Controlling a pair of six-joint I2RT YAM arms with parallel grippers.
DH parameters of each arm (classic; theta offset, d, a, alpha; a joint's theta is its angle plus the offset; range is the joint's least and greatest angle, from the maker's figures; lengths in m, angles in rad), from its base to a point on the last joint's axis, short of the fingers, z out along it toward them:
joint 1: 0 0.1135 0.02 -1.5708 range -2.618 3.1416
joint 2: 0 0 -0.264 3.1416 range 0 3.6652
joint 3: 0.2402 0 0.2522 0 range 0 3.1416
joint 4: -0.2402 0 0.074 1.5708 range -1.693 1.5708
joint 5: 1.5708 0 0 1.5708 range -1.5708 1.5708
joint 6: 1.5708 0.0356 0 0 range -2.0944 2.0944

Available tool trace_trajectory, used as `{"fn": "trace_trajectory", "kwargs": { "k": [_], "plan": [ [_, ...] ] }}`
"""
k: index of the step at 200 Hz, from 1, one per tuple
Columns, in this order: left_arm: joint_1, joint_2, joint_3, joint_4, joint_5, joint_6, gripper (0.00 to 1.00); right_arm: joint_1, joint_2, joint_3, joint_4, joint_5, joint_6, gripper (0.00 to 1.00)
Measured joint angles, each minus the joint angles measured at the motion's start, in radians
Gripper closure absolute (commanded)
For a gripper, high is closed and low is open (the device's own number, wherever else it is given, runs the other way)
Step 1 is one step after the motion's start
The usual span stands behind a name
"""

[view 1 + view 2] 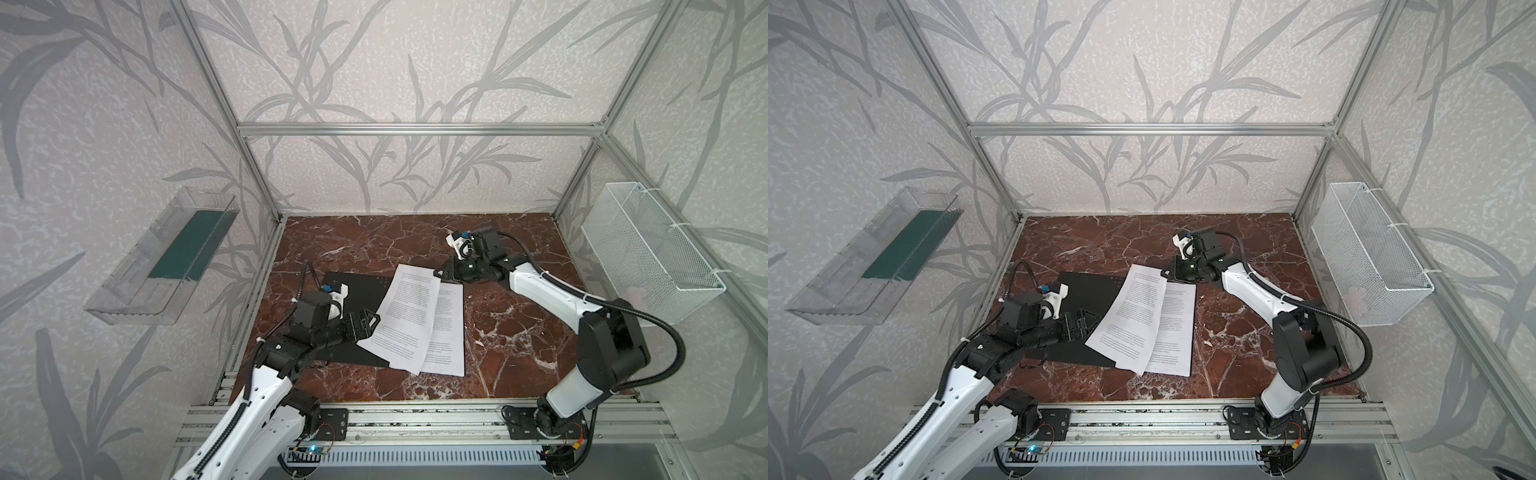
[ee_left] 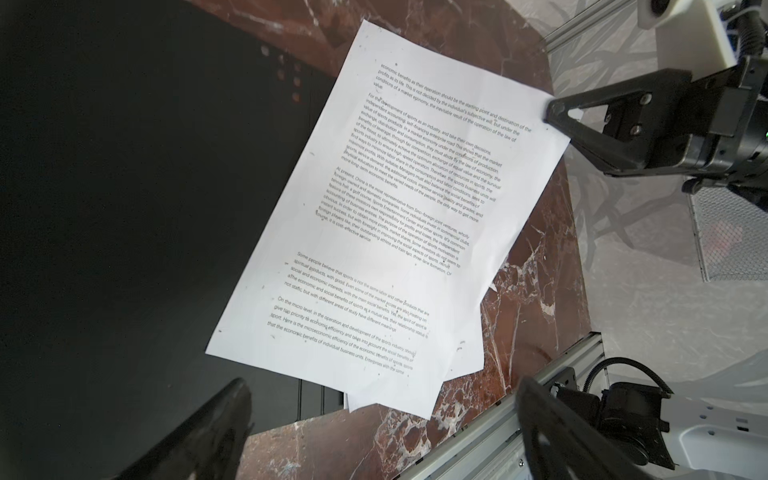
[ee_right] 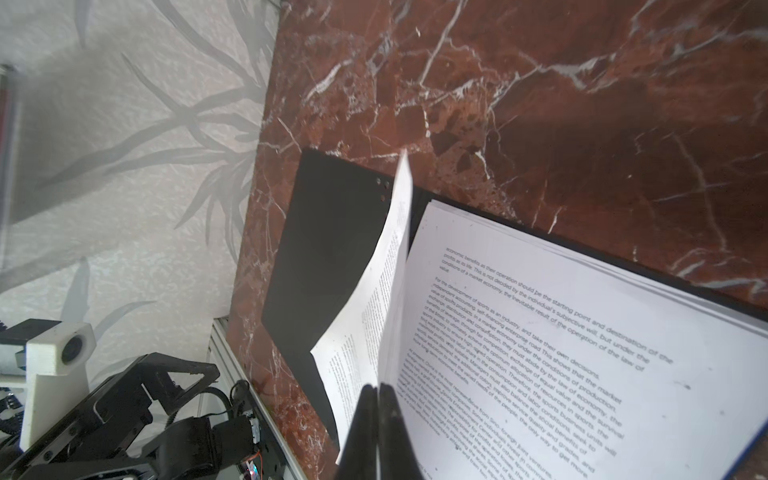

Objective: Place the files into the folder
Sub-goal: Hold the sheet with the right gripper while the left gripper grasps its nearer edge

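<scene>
The folder lies open on the marble table, black inside up. A stack of printed white files rests on its right half. One sheet is raised at a far corner and slants over the spine onto the black left half. My right gripper is shut on that corner, also visible in the left wrist view. My left gripper hangs open well above the black left half, beside the sheet's near edge, holding nothing.
A clear plastic tray with a green insert hangs on the left wall. A white mesh basket hangs on the right wall. Aluminium rails run along the table's front edge, where both arm bases are mounted.
</scene>
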Motion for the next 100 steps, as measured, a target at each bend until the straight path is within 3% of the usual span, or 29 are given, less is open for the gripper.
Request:
{"fn": "trace_trajectory", "kwargs": {
  "k": [37,100],
  "plan": [
    [-0.021,-0.005,-0.071,0.067,-0.015,-0.064,0.01,0.018,0.146,0.073,-0.018,-0.028,-0.025,1.00],
    [-0.021,-0.013,-0.166,0.144,-0.066,-0.129,0.01,0.079,0.187,0.193,-0.027,-0.054,-0.024,1.00]
  ]
}}
